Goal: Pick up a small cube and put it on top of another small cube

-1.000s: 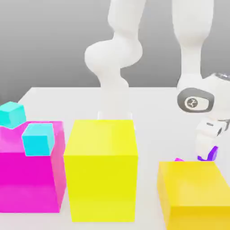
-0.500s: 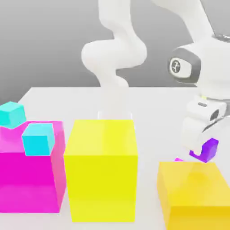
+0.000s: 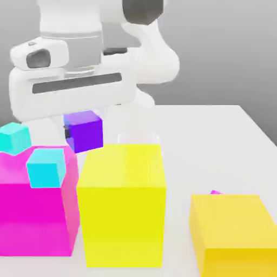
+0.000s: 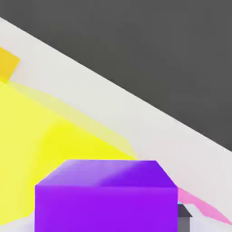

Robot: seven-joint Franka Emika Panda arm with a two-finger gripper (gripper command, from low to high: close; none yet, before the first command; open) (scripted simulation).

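Note:
The small cube [image 3: 85,131], glossy purple, hangs in the air under the white hand at the exterior view's left. My gripper [image 3: 81,135] is shut on it. It sits just behind the gap between the big magenta block [image 3: 35,208] and the big middle yellow block [image 3: 120,203], at about the height of their tops. In the hand view the purple cube [image 4: 106,195] is close up, with a yellow block [image 4: 50,145] beyond it. Two small cyan cubes are near: one [image 3: 46,166] against the magenta block's top front, one [image 3: 13,136] behind it.
A second big yellow block [image 3: 232,232] stands at the exterior view's right front, with a tiny magenta cube [image 3: 215,192] just behind it. The white table [image 3: 216,140] stretches back to the right. The arm's base column [image 3: 138,116] rises behind the middle yellow block.
The hand lifted the purple cube from beside the right yellow block and carried it across to the exterior view's left. It now hangs higher, by the magenta block.

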